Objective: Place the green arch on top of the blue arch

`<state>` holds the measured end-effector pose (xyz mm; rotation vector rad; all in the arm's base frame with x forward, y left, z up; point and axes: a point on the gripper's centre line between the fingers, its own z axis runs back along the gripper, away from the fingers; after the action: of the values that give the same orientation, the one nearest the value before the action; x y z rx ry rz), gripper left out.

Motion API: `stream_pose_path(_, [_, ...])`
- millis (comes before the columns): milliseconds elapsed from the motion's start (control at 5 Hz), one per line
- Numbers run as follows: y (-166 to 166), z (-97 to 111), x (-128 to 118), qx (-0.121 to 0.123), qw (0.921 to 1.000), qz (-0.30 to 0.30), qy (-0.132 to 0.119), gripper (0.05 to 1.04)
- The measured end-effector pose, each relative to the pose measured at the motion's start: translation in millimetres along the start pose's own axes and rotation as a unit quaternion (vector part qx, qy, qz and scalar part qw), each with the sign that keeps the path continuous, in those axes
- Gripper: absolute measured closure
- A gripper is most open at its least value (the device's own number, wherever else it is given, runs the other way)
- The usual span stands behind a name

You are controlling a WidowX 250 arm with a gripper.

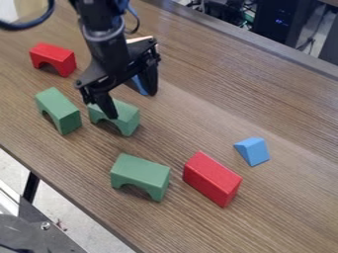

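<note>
Under gripper point(132, 105): green arch point(127, 115) — partly covered
Blue block point(139, 85): seen between fingers, mostly hidden
Gripper: spread wide — nothing held

Black arm point(107, 42) overhead, jaws apart.

A wooden table point(284, 207) above pale flooring point(72, 220).

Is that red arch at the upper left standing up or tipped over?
Upright: the red arch has its flat side on top and its curved cut-out facing down to the table.
</note>
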<state>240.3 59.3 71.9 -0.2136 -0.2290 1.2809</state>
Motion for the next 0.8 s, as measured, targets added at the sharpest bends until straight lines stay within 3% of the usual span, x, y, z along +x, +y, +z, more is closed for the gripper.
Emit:
stream_pose_path(200, [-0.3, -5.2, 2.9, -0.011, 0.9994, 0.022, -0.022, 0.087])
stream_pose_path(800, [4.1, -22.4, 7.3, 0.027, 0.9963, 0.076, -0.030, 0.087])
